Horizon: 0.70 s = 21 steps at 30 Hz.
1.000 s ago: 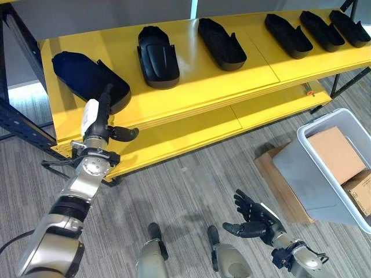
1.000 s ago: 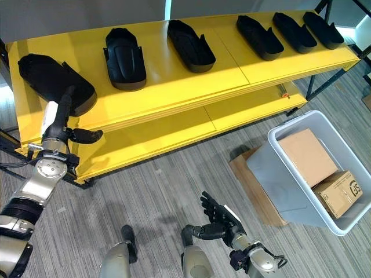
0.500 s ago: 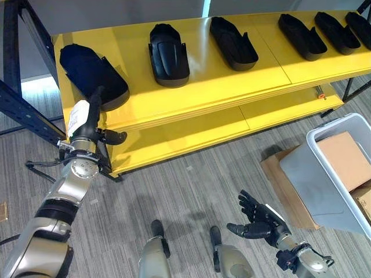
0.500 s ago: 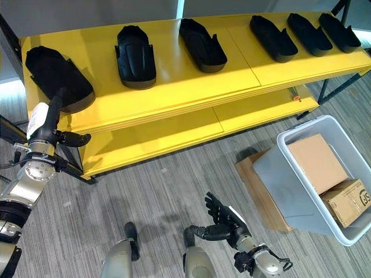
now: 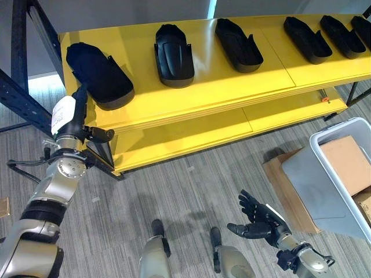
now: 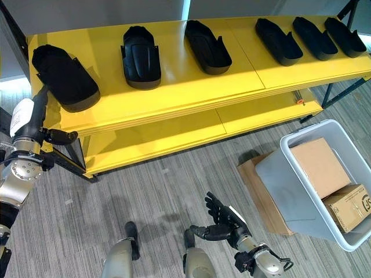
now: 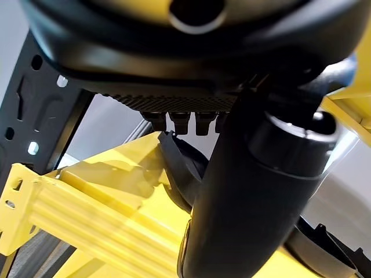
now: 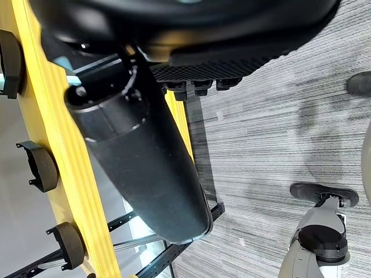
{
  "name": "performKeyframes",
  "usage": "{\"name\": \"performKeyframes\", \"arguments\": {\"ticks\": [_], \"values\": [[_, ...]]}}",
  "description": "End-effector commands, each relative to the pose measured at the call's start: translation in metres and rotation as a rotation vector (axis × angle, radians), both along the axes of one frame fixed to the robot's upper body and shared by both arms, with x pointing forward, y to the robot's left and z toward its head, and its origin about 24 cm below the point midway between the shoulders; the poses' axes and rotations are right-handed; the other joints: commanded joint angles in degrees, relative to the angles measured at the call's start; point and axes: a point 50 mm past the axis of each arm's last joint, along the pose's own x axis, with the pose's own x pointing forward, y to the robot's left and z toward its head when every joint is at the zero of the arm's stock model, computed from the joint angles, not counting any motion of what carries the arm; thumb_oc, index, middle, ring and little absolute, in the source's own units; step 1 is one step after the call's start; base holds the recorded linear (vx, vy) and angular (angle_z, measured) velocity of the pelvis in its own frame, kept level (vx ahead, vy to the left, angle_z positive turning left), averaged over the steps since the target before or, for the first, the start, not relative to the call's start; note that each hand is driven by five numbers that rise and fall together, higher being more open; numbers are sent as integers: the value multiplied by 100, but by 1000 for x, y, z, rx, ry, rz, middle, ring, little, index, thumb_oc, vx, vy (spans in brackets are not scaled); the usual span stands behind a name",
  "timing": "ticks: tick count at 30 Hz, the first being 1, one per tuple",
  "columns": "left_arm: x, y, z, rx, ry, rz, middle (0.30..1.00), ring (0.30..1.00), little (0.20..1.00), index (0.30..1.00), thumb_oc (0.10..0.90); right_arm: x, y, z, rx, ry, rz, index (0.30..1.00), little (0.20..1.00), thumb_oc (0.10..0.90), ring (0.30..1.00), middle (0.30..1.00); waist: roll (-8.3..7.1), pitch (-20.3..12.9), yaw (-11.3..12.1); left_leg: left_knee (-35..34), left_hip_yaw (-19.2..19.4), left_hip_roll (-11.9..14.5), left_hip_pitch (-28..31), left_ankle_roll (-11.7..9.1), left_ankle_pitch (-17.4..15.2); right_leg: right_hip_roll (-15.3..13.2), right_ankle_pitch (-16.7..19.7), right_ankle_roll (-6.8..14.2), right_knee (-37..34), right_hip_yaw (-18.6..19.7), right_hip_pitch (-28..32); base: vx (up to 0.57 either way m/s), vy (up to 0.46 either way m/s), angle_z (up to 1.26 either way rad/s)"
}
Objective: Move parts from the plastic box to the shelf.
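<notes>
The yellow shelf (image 5: 214, 87) has 2 tiers. Its upper tier carries 6 black parts in a row: the first part (image 5: 99, 75) lies just beyond the left hand (image 5: 72, 119), the second part (image 5: 173, 55) and third part (image 5: 238, 44) farther along, and 3 more parts (image 5: 324, 37) at the far end. On the grey carpet floor (image 5: 174, 191), beyond the right hand (image 5: 261, 220), a plastic box (image 5: 324, 185) rests tilted on flat cardboard (image 5: 287, 188).

Plastic box (image 6: 324, 191): far corner cut off by right edge. Rightmost part (image 5: 366, 22) on the yellow shelf (image 5: 232, 87) cropped at frame edge. Shelf underside in shadow; lower tier visible, nearly empty
</notes>
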Motion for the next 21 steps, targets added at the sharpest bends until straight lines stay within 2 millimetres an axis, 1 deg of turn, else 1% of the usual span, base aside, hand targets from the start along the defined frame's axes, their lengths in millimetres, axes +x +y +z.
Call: {"name": "performKeyframes", "arguments": {"ticks": [1,4,6,8,10,11,12,14,16,18,20,21], "values": [[-10,19,58,79,-204,33,1000,1000,1000,1000,900,1,-17,23,14,-123,-40,1000,1000,900,1000,1000,92,-451,4,384,-506,510,-711,-537,292,-318,-654,60,289,-22,463,0,0,0],[-14,15,65,90,-236,1,1000,1000,1000,1000,900,1,-17,22,19,-121,-44,1000,1000,900,1000,1000,100,-441,30,395,-521,514,-730,-537,291,-323,-666,56,293,-38,472,0,0,0],[-16,14,65,87,-241,-8,1000,1000,1000,1000,900,1,-17,22,17,-120,-44,1000,1000,900,1000,1000,107,-444,34,385,-525,513,-727,-538,291,-324,-668,56,287,-42,479,0,0,0],[-19,7,68,77,-271,-48,1000,1000,1000,1000,900,0,-18,21,19,-120,-52,1000,1000,900,1000,1000,112,-444,54,380,-530,507,-727,-536,292,-324,-670,49,277,-51,494,0,0,0],[-21,6,67,61,-279,-58,1000,1000,1000,1000,900,0,-18,21,17,-118,-54,1000,1000,900,1000,1000,114,-448,53,377,-531,502,-727,-535,291,-325,-671,45,268,-56,506,7,-5,2],[-23,1,68,11,-317,-82,1000,1000,1000,1000,900,0,-18,20,17,-116,-61,1000,1000,900,1000,1000,112,-453,71,370,-536,493,-732,-533,295,-329,-670,40,256,-65,524,9,-7,4],[-24,1,68,10,-317,-81,1000,1000,1000,1000,900,0,-19,20,16,-116,-60,1000,1000,900,1000,1000,116,-455,64,369,-537,493,-732,-533,295,-329,-670,40,254,-67,526,16,-10,4],[-23,-9,71,-75,-384,-130,1000,1000,1000,1000,900,0,-17,20,16,-113,-61,1000,1000,900,1000,1000,112,-477,72,368,-546,488,-730,-531,293,-334,-674,29,243,-79,542,26,-12,3],[-20,-17,72,-166,-427,-170,1000,1000,1000,1000,900,0,-16,19,14,-107,-57,1000,1000,900,1000,1000,102,-491,63,370,-548,487,-734,-532,295,-331,-677,20,243,-86,552,6,-5,2],[-14,-31,74,-268,-480,-226,1000,1000,1000,1000,900,0,-15,19,8,-106,-53,1000,1000,900,1000,1000,94,-516,51,395,-559,488,-743,-531,282,-323,-686,12,239,-78,567,6,-6,2],[-9,-40,76,-341,-505,-261,1000,1000,1000,1000,900,1,-14,17,8,-99,-52,1000,1000,900,1000,1000,92,-533,37,405,-562,495,-744,-531,276,-322,-685,13,230,-79,579,0,0,0],[-6,-47,79,-404,-537,-290,1000,1000,1000,1000,900,1,-13,17,6,-98,-47,1000,1000,900,1000,1000,85,-546,27,411,-561,493,-747,-530,273,-323,-683,12,223,-84,587,0,0,0]]}}
